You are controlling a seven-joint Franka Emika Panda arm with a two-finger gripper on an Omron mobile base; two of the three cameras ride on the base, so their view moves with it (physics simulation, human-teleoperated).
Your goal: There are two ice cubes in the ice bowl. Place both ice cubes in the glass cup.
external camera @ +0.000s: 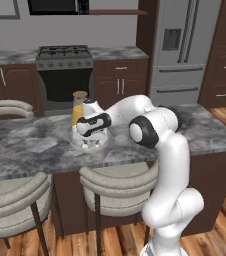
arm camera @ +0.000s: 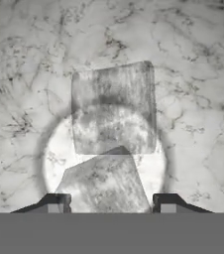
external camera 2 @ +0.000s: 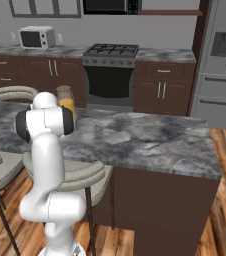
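Gripper (arm camera: 111,202) is sitting bottom-center w/ fingertips (arm camera: 58,201) flanking the lower ice cube (arm camera: 104,181) (grip? can't tell); other cube (arm camera: 114,106) lying center-frame.

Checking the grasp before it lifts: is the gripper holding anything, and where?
Cannot tell: the gripper brackets the nearer ice cube on opposite sides, contact unclear.

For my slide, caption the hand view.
Gripper low inside the bowl, fingertips either side of the nearer of two ice cubes.

Orange jar (external camera: 78,107) close behind the ice bowl (external camera: 89,141); open marble counter (external camera: 30,145) on other sides.
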